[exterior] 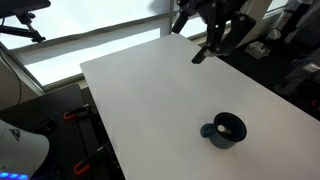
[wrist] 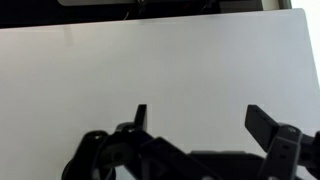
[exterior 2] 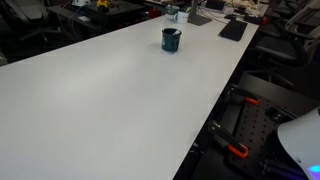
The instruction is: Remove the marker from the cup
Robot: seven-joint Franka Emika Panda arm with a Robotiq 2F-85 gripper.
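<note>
The cup [exterior: 226, 130] is a small dark blue-grey mug with a dark inside and a stubby handle, standing on the white table [exterior: 150, 90]. It also shows far off in an exterior view [exterior 2: 171, 40]. The marker is too small to make out clearly; a thin pale tip seems to stick up at the cup's rim [exterior 2: 175, 32]. My gripper [exterior: 208, 45] hangs above the table's far edge, well away from the cup. In the wrist view its two fingers [wrist: 203, 125] are spread wide over bare table with nothing between them. The cup is partly in the wrist view, at the lower left.
The table edge [exterior 2: 215, 110] drops to a black pegboard panel with red-handled clamps [exterior 2: 238, 152]. Dark office clutter and a black flat object [exterior 2: 233, 30] lie at the table's far end. A bright window strip [exterior: 70, 45] runs behind the table.
</note>
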